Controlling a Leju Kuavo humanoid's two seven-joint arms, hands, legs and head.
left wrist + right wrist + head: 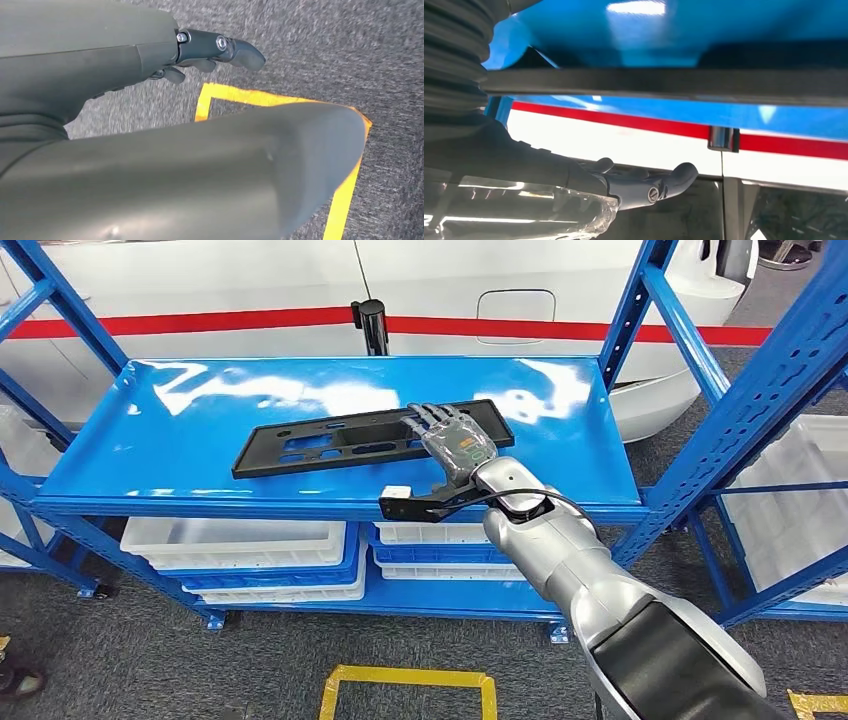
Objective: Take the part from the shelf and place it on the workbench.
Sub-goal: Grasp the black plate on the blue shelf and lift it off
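Reach step: the right hand [455,445] lies flat, fingers extended, atop the right end of the black plastic panel [350,436] on the blue shelf [150,455], gripping nothing yet. Next move likely needs fingers curled around the panel's edge before lifting. The left hand [210,52] hangs empty, fingers extended, over the carpet.

Behind the rack you see a white vehicle body [250,285] with a red barrier belt stretched in front of it. White plastic bins [240,545] sit stacked on the lower level, and more bins [790,500] stand off to the right. Yellow floor tape [405,680] marks a square on the grey carpet [130,660].
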